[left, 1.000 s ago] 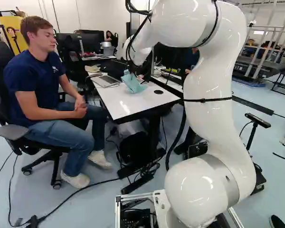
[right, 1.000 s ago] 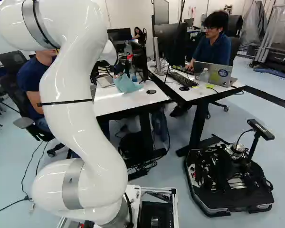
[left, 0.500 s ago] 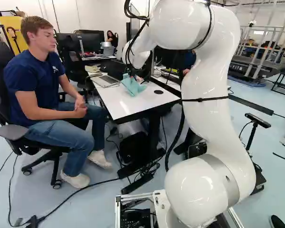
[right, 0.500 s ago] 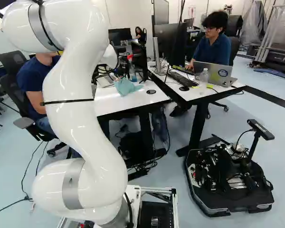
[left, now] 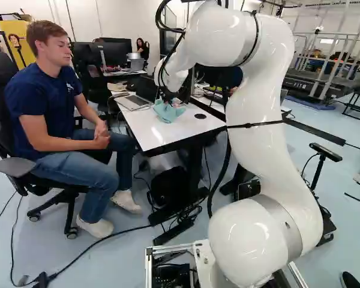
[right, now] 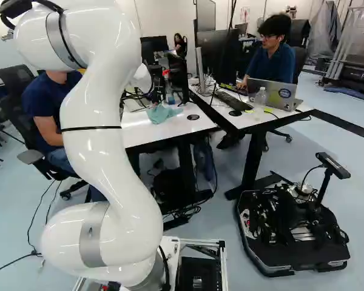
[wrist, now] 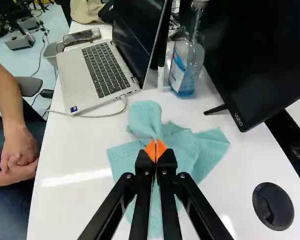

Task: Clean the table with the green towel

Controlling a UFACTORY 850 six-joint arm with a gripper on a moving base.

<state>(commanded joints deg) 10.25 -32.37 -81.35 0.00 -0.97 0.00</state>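
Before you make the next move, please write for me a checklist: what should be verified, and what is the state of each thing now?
1. Gripper shut on the green towel: ok.
2. Towel touching the white table: ok.
3. Towel spread flat: not ok, it is bunched and folded.
4. Clear bottle upright, apart from towel: ok.
5. Person's hands off the tabletop: ok.
6. Tabletop under the towel clean: cannot tell, covered.

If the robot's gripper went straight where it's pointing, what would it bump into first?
Probably more of the green towel at the gripper's tips, then the white table beneath; how near the table is, I can't tell.
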